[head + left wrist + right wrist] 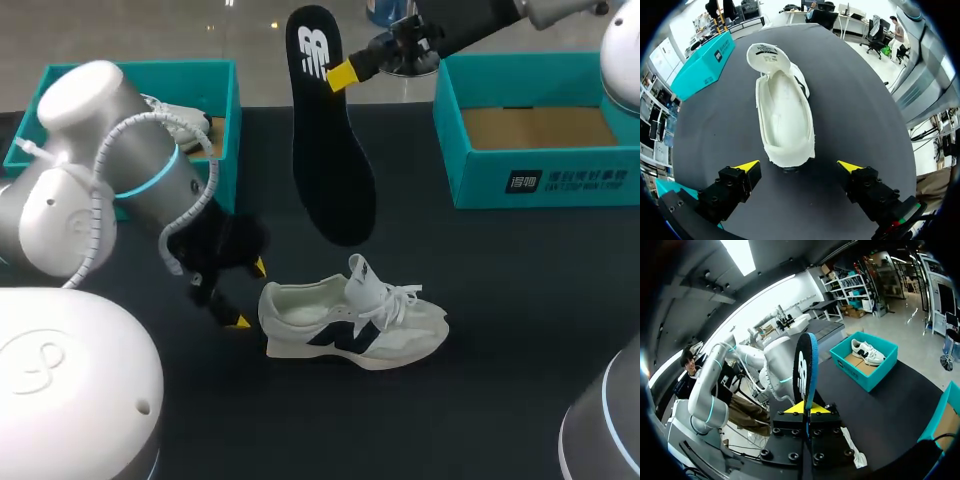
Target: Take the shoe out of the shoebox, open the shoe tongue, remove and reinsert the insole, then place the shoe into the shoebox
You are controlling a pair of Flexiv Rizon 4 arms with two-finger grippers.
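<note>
Shoe [350,325] lay on its sole on the black table [520,300], near the middle, heel toward the left gripper [247,294] and toe pointing to the right side. Tongue was lifted, laces loose, and the inside was open to view from above; in the left wrist view the shoe [785,115] sat just ahead of the left gripper [799,167], heel nearest. The left gripper's fingers were spread wide, one yellow tip to either side of the heel and neither touching it. Insole [328,150] was out of the shoe and held in the air above the table, hanging long-way down with its lower end above and behind the shoe. Right gripper [340,74] was clamped on the insole near its upper end; the right wrist view showed the insole [805,365] edge-on, pinched from both sides between the yellow tips of the right gripper [805,409]. Empty teal box [540,185] stood at the far right of the table. Second teal box [225,110] stood at the far left, with a second shoe [185,125] inside it.
</note>
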